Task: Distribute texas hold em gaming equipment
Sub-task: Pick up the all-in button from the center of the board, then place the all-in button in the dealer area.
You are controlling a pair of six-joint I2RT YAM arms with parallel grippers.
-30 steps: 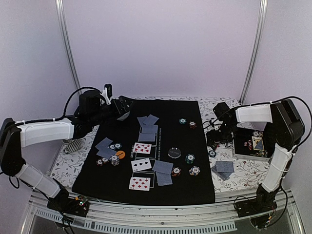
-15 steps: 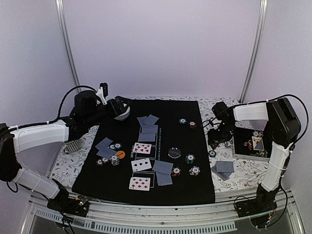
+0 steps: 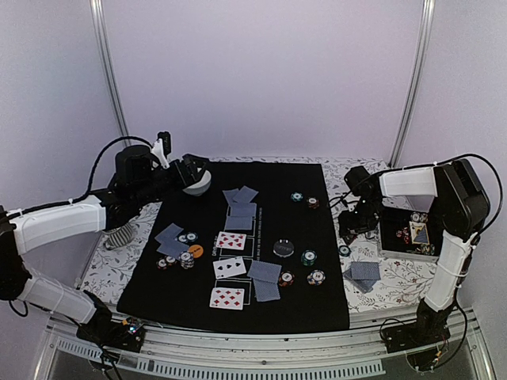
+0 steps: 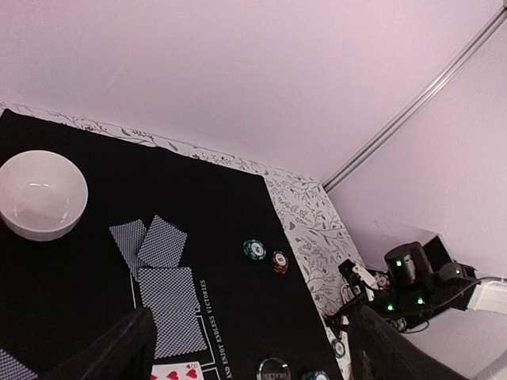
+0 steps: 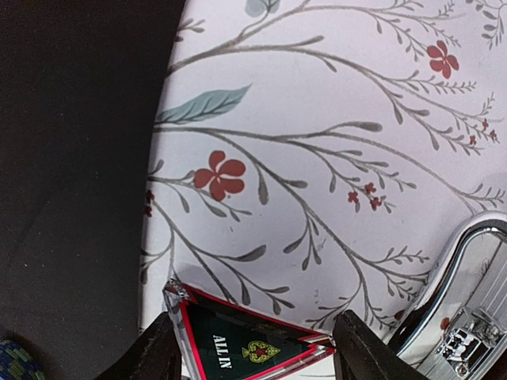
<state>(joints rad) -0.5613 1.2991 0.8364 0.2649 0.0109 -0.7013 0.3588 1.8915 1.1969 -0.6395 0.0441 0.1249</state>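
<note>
Gripping small green-and-red triangle [image 5: 238, 347] marked ALL IN: right gripper [image 5: 252, 348], jaws part-closed against its two ends. Triangle's long edge runs finger to finger, dipping slightly right; third corner cut off below. Beneath it, white flower-printed tablecloth [image 5: 317, 158], just right of large black rectangular mat [image 5: 71, 158]. Left gripper [image 4: 249, 332] spread wide, empty, above mat. Plain pale lilac walls [image 3: 261, 79].

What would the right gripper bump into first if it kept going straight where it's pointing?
The ALL IN triangle looks pinched between its fingers, so the right gripper would most likely press straight onto the flowered tablecloth just beneath.
</note>
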